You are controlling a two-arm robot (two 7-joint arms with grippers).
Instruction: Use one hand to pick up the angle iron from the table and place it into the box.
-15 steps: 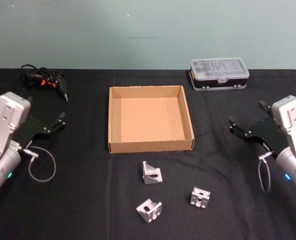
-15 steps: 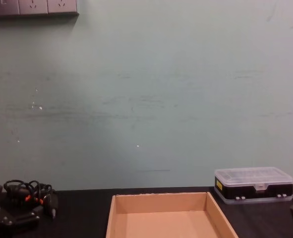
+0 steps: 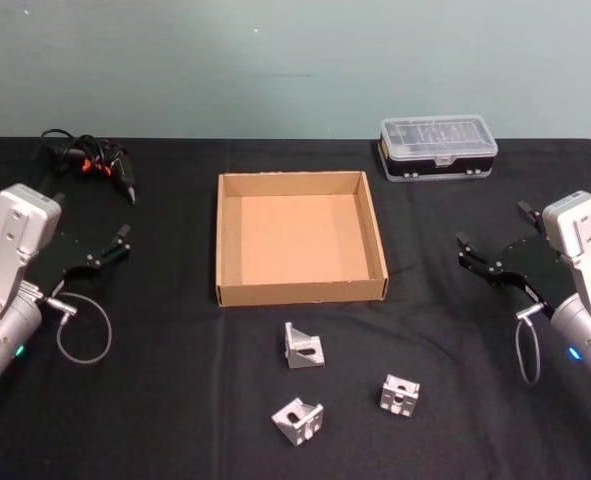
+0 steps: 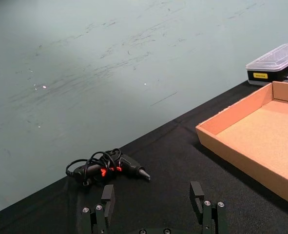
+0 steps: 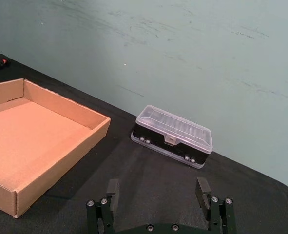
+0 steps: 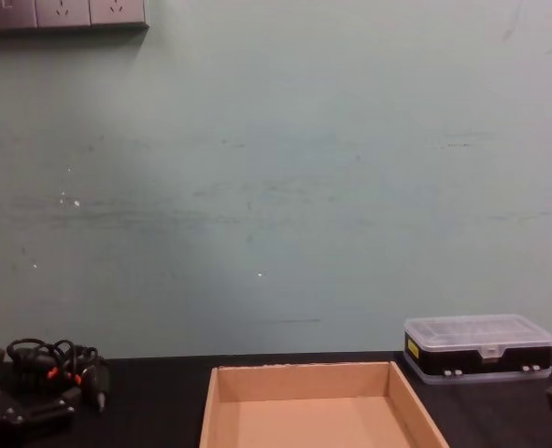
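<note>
Three silver angle irons lie on the black table (image 3: 175,400) in front of the box: one nearest it (image 3: 304,346), one at front left (image 3: 297,420), one at front right (image 3: 399,394). The tan cardboard box (image 3: 300,291) sits mid-table with nothing in it; its walls also show in the wrist views (image 4: 241,156) (image 5: 61,168) and the chest view (image 6: 304,383). My left gripper (image 3: 92,217) (image 4: 152,194) hovers open, left of the box. My right gripper (image 3: 492,226) (image 5: 158,187) hovers open, right of the box. Both are well apart from the angle irons.
A clear-lidded black organiser case (image 3: 438,147) (image 5: 172,136) (image 6: 476,347) stands at the back right. A tangle of black cables with orange bits (image 3: 87,163) (image 4: 107,166) (image 6: 56,359) lies at the back left. A teal wall rises behind the table.
</note>
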